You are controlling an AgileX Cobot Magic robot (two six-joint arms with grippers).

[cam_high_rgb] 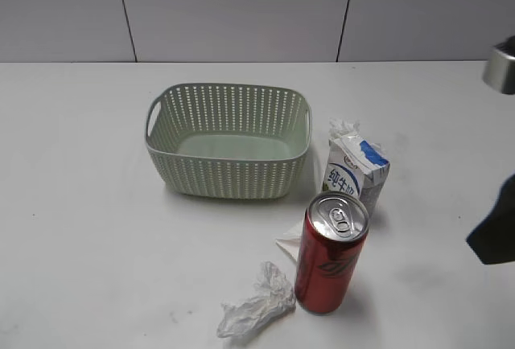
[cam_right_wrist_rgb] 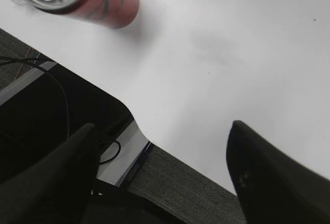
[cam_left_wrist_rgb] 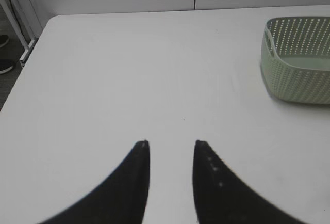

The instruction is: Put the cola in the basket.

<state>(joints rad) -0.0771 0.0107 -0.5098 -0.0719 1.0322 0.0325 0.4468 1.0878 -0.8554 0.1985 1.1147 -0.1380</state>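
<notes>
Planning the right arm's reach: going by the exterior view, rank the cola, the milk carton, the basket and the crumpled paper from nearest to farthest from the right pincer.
The right pincer sits at the right edge.
1. Cola and milk carton, right of centre: too close to call.
2. Crumpled paper, front, left of the cola.
3. Basket, centre-left, behind.

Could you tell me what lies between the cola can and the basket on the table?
In the exterior view, mostly bare white table separates the cola can from the basket. The milk carton stands just right of that line, behind the can.
</notes>
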